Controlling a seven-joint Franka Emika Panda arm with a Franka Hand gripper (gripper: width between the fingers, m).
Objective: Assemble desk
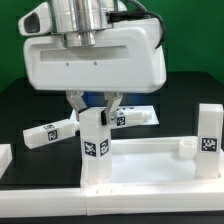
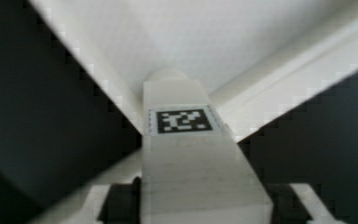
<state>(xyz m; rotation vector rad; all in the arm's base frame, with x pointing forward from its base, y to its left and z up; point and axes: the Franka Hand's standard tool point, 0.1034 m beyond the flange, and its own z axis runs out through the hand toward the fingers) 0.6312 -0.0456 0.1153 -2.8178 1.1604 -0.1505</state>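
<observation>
My gripper [image 1: 94, 108] is shut on the top of a white square desk leg [image 1: 95, 142] with a black-and-white tag. The leg stands upright at the corner of the flat white desk top [image 1: 155, 168] nearest the exterior view's left. In the wrist view the leg [image 2: 190, 150] runs down between my fingers [image 2: 105, 205], over the desk top's rim [image 2: 265, 85]. Another leg [image 1: 208, 135] stands upright at the corner on the exterior view's right. Two more legs lie loose on the black table behind, one [image 1: 50, 131] at the left and one [image 1: 135, 118] behind my gripper.
A plain white border bar [image 1: 45, 205] runs along the front, with another white piece [image 1: 4, 155] at the exterior view's left edge. The arm's bulky white body [image 1: 95, 55] hangs above the desk. A green wall is behind.
</observation>
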